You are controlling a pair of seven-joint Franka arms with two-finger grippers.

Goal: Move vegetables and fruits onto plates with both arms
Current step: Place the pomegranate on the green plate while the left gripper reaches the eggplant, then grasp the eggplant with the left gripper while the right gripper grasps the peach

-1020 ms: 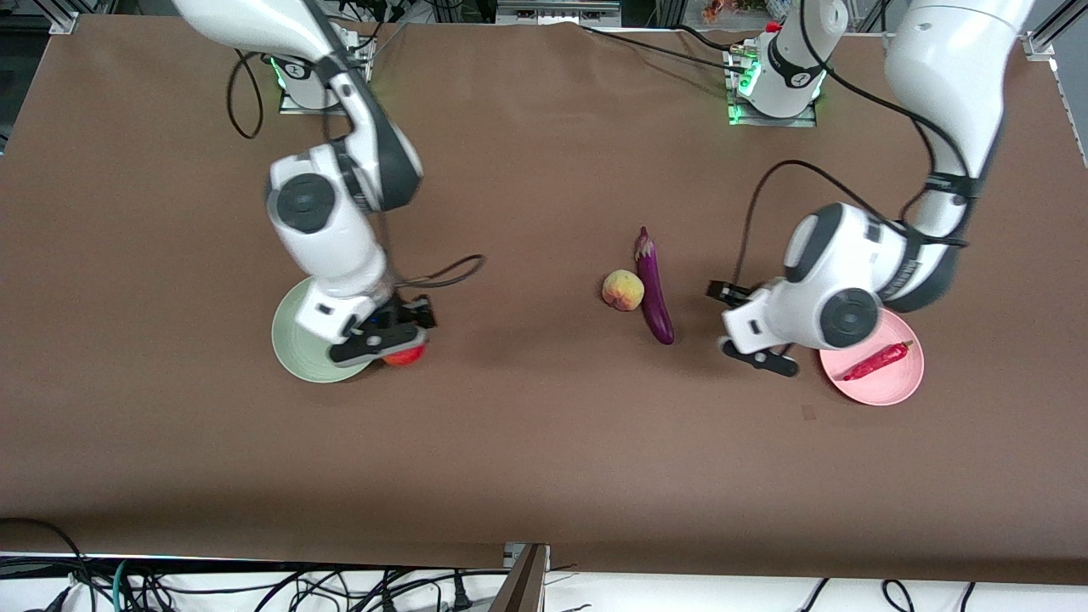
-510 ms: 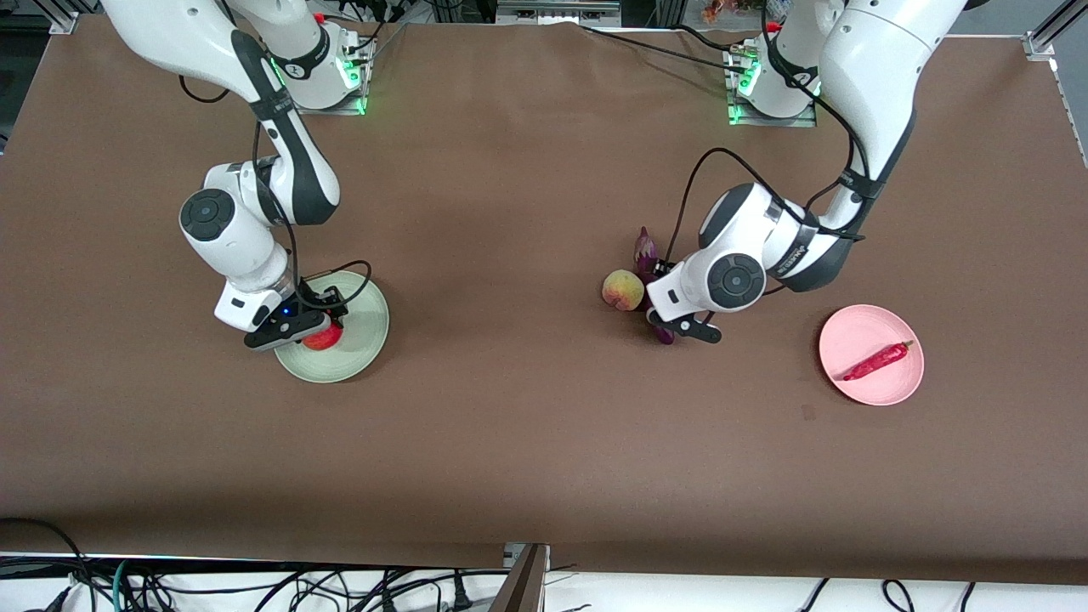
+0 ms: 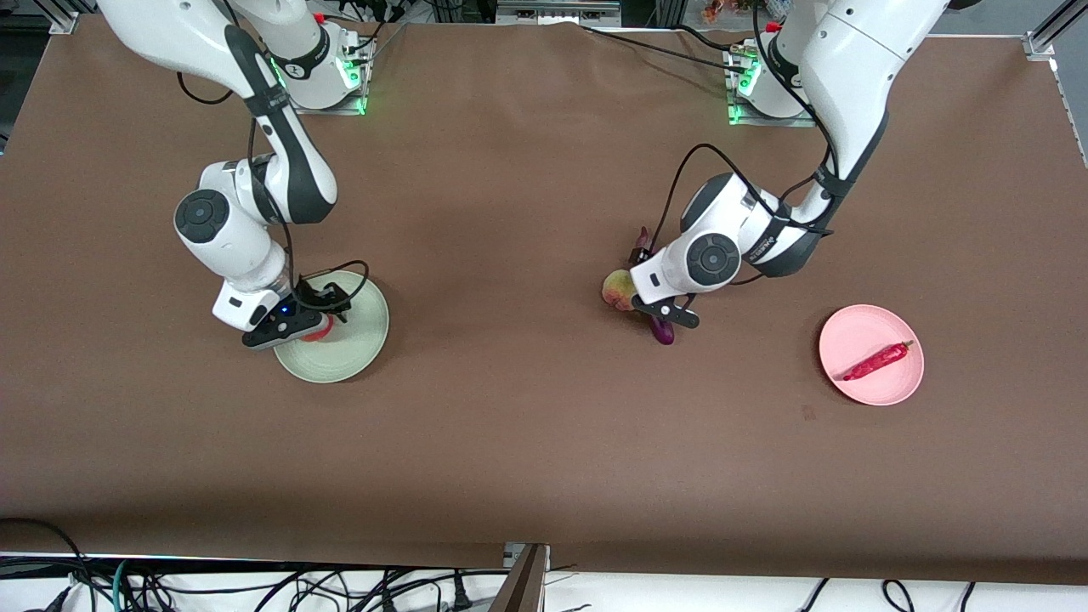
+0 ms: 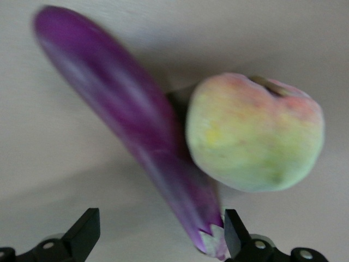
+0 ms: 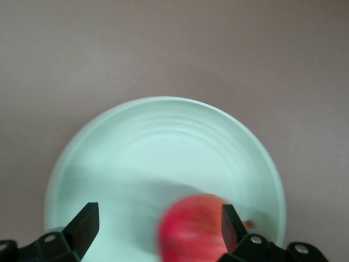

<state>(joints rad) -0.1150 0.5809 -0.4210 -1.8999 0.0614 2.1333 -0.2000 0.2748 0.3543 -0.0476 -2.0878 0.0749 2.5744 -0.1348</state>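
Observation:
The purple eggplant [image 3: 664, 333] and the yellowish-pink peach [image 3: 614, 289] lie side by side mid-table. My left gripper [image 3: 667, 313] hovers over them, open and empty. In the left wrist view [image 4: 160, 234] the eggplant [image 4: 136, 125] has its stem end by one fingertip, and the peach [image 4: 253, 134] is beside it. My right gripper [image 3: 285, 327] is open over the pale green plate [image 3: 361, 340]. The red pomegranate-like fruit [image 3: 316, 334] is on that plate. In the right wrist view [image 5: 158, 229] it [image 5: 193, 226] sits between the spread fingers, close to one of them, on the plate [image 5: 163, 142]. The red chili [image 3: 875, 361] lies on the pink plate [image 3: 884, 391].
Black cables trail from both wrists. The arm bases stand along the table edge farthest from the front camera. The brown table surface is bare between the two plates on the side nearer the front camera.
My right gripper carried the red fruit over the green plate and opened. My left gripper moved from beside the pink plate to over the eggplant and peach.

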